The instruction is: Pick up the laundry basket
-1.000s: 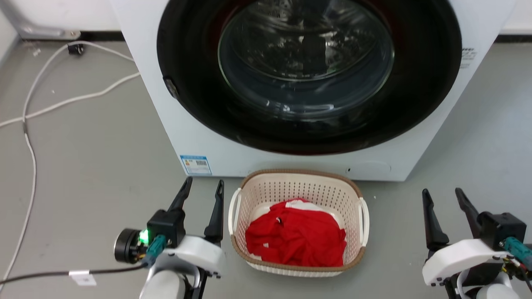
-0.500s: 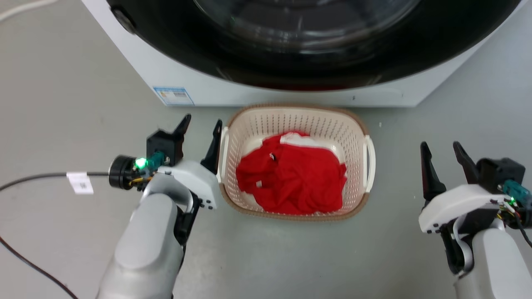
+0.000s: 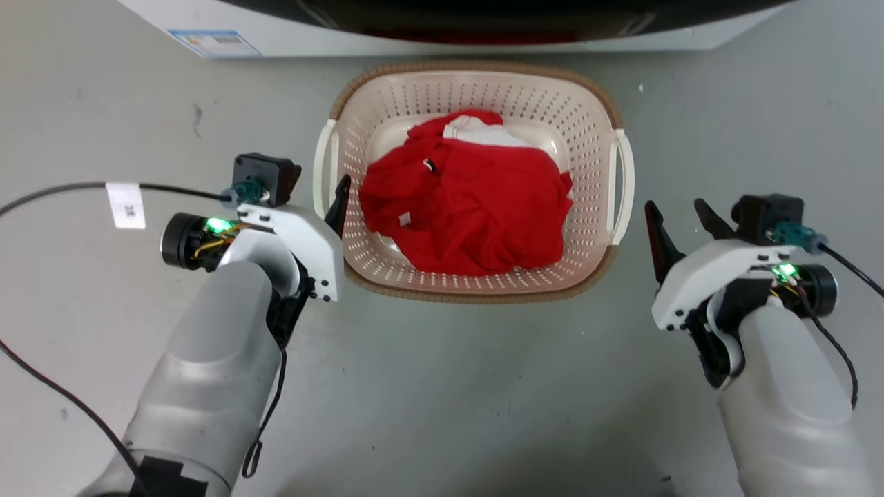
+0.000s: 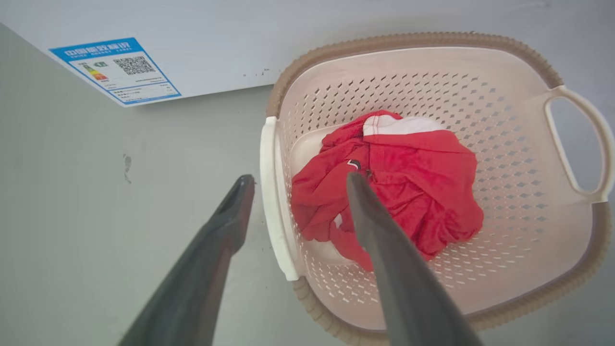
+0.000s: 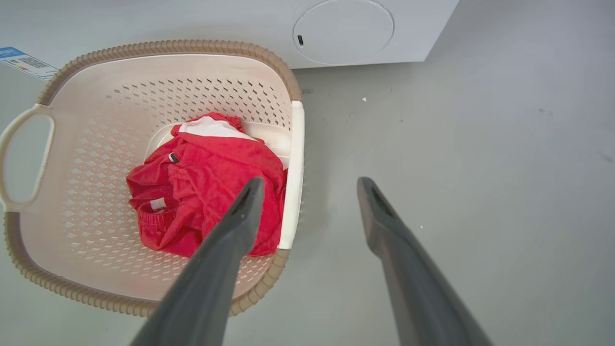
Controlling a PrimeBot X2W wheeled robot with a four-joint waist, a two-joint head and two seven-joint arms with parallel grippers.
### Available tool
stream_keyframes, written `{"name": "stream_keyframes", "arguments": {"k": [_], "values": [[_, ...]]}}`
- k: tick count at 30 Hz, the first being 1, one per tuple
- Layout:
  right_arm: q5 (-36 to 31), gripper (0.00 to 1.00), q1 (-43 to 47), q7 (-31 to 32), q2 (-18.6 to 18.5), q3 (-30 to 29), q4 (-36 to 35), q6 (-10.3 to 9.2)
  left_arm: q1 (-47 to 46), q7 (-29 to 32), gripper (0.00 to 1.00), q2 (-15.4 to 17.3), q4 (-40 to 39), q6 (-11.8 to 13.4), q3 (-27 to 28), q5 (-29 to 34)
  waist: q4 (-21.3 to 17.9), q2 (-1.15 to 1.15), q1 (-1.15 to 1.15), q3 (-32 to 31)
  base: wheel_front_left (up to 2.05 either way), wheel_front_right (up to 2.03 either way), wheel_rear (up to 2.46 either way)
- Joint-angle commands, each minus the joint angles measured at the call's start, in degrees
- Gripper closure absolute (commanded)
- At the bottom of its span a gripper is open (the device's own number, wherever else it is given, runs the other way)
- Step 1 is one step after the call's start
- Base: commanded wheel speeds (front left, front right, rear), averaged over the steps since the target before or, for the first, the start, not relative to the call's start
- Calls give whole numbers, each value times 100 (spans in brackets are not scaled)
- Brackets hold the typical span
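The head camera has tipped down, so the washer (image 3: 414,45) has slid to the top edge; that shift is no move of the basket (image 3: 483,93), which sits on the floor just before the washer with a red garment (image 3: 469,207) inside. The real change is in the arms. The left tool (image 4: 299,179), a second ago wholly outside, now stands wide open astride the left handle (image 4: 274,192), one finger outside and one over the garment, holding nothing. The right tool (image 3: 674,204), also open and empty, has drawn in from well apart to just beside the right handle (image 3: 621,183). Nothing is gripped yet. The left looks ready to close, while the right probably needs to move further in.
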Motion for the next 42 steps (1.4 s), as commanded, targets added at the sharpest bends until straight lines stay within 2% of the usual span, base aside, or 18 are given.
{"name": "stream_keyframes", "arguments": {"k": [1, 13, 20, 28, 29, 30, 31, 32, 42], "values": [[69, 0, -216, -36, 3, 64, 155, -2, -168, 37, 0, 75, 80, -10, -88, -111, -71, 0, -1, 234, 0, 0, 0], [614, 0, -1625, -40, 2, 836, 1802, -2, -1110, 616, 0, 436, 655, -12, -922, -1129, -180, 0, -1, 767, 0, 0, 0], [894, 0, -2317, 185, 1, 1268, 2483, -2, -1536, 1090, 0, 545, 775, -13, -1363, -1744, -213, 0, -1, 1001, 0, 0, 0], [1053, 0, -2853, 317, 0, 1614, 2954, -2, -1790, 1497, 0, 631, 902, -13, -1731, -2331, -232, 0, -1, 1220, 0, 0, 0], [1107, 0, -2887, 353, 2, 1659, 2991, -2, -1811, 1522, 3, 628, 906, -13, -1774, -2388, -226, 0, -1, 1238, 0, 0, 0], [1168, 54, -2909, 395, 2, 1709, 3012, -2, -1834, 1530, 57, 624, 911, -13, -1815, -2443, -218, 0, -1, 1253, 0, 0, 0], [1219, 78, -2940, 417, 2, 1754, 3028, -2, -1846, 1537, 100, 624, 913, -13, -1855, -2496, -217, 0, -1, 1266, 0, 0, 0], [1270, 100, -2962, 410, 0, 1796, 3036, -2, -1836, 1589, 100, 611, 916, -13, -1915, -2557, -217, 0, -1, 1274, 0, 0, 0], [1712, 100, -2760, 474, 18, 2220, 3135, 6, -1615, 1637, 100, 527, 911, -17, -2347, -3145, -144, 0, -1, 969, 0, 0, 0]]}}
